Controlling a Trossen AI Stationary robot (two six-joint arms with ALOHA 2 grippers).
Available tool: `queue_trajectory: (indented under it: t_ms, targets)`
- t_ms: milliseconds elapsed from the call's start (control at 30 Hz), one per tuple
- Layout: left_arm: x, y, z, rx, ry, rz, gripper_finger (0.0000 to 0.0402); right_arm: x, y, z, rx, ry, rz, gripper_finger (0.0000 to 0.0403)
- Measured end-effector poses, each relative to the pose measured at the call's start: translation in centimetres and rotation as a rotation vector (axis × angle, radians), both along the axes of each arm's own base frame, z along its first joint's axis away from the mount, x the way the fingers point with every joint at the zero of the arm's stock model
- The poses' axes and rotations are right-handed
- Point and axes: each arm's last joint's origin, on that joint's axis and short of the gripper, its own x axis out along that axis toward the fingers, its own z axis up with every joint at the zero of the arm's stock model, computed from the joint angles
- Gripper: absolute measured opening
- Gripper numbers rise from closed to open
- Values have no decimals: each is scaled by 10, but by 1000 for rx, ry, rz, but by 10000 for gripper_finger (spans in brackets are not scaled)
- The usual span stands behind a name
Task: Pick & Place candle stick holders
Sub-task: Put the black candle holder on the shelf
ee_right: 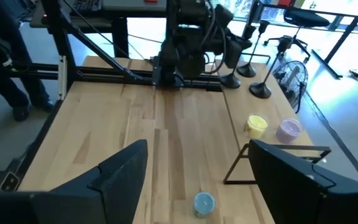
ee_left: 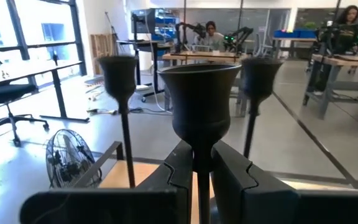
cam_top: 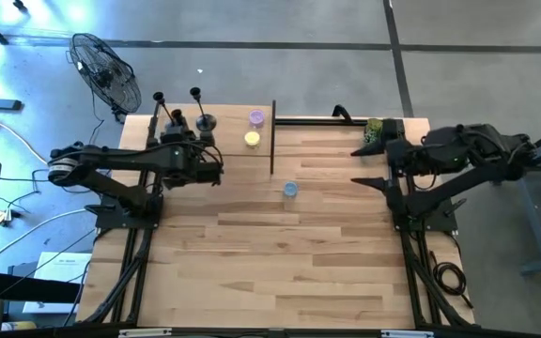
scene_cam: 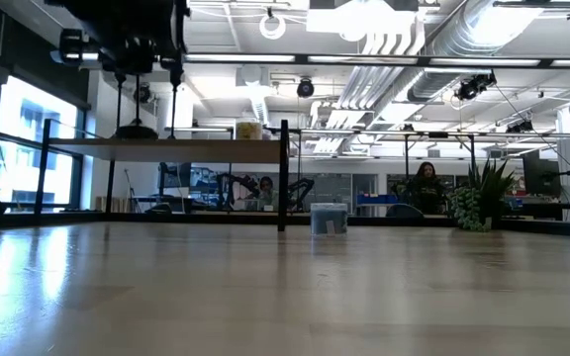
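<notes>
Left wrist view, left claw gripping holder, no labels

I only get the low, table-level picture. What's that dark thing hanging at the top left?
Observer: That's the left gripper, shut on the stem of a candle holder.
Operator: Is that the only one?
Observer: No, two more holders stand upright just beyond it, near the far left corner of the table.
Operator: And the other arm?
Observer: The right gripper hangs open over the table's right side, holding nothing.
</notes>
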Motion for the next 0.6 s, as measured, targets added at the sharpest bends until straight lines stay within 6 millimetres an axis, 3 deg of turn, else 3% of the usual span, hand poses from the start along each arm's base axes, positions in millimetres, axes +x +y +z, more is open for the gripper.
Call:
queue_trajectory:
  t_ms: [333,600]
  targets:
    - [-4,11,-8,16,18,61,28,2,-11,0,-35,7,-35,275]
    - [4,13,-9,9,51,60,28,3,-19,0,-11,12,-36,275]
